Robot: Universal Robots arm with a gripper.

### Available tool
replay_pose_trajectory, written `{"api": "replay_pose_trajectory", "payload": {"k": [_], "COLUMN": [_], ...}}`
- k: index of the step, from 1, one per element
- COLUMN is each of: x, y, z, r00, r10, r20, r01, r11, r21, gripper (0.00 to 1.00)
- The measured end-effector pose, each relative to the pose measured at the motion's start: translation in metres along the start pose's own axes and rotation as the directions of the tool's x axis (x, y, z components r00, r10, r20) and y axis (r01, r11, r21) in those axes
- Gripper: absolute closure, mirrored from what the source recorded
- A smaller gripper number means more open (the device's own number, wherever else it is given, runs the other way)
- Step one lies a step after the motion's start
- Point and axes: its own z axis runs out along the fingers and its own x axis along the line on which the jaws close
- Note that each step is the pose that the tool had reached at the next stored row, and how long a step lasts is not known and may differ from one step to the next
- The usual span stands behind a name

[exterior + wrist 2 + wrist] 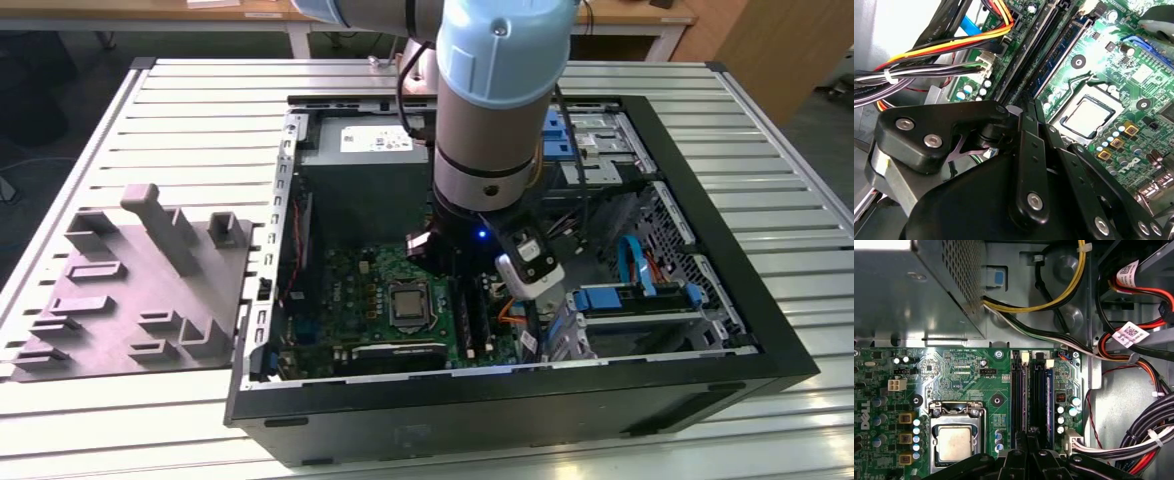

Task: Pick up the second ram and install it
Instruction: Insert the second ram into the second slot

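Note:
The second ram (1064, 50) is a bluish-green strip standing on edge in a long black slot on the green motherboard (1089, 65). In the first wrist view the second ram (1048, 400) lies on the side away from the silver CPU socket (954, 442). My gripper (1029, 106) hangs just above the slots with its black fingers drawn together, and the ram's near end runs in under the fingertips. Whether they touch it is hidden. In the exterior view my gripper (465, 300) is low inside the open PC case.
Bundled cables (1134, 360) crowd the side of the slots. The grey power supply (358, 180) fills the case's far end, and drive cages (641, 300) stand at the exterior view's right. A grey parts fixture (134, 290) lies on the slatted table beside the case.

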Motion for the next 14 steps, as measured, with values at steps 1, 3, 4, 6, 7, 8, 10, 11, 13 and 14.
{"api": "replay_pose_trajectory", "payload": {"k": [1,3,4,6,7,8,10,11,13,14], "x": [0.0000,0.0000,0.0000,0.0000,0.0000,0.0000,0.0000,0.0000,0.0000,-0.0001], "y": [0.0000,0.0000,0.0000,0.0000,0.0000,0.0000,0.0001,0.0000,0.0001,0.0003], "z": [0.0000,0.0003,0.0004,0.0004,0.0004,0.0006,0.0007,0.0007,0.0000,-0.0018], "r00": [1.0000,1.0000,1.0000,1.0000,1.0000,1.0000,1.0000,1.0000,1.0000,1.0000], "r10": [0.000,0.000,0.000,0.000,0.000,0.000,0.000,0.000,0.000,0.000], "r20": [0.0000,0.0001,0.0002,0.0002,0.0002,0.0003,0.0003,0.0003,0.0003,0.0005], "r01": [0.000,0.000,0.000,0.000,0.000,0.000,0.000,0.000,0.000,0.000], "r11": [1.0000,1.0000,1.0000,1.0000,1.0000,1.0000,1.0000,1.0000,1.0000,1.0000], "r21": [0.0000,-0.0002,-0.0003,-0.0004,-0.0004,-0.0006,-0.0008,-0.0008,-0.0009,-0.0016], "gripper": [0.88,0.88,0.88,0.88,0.88,0.88,0.81,0.81,0.81,0.81]}}
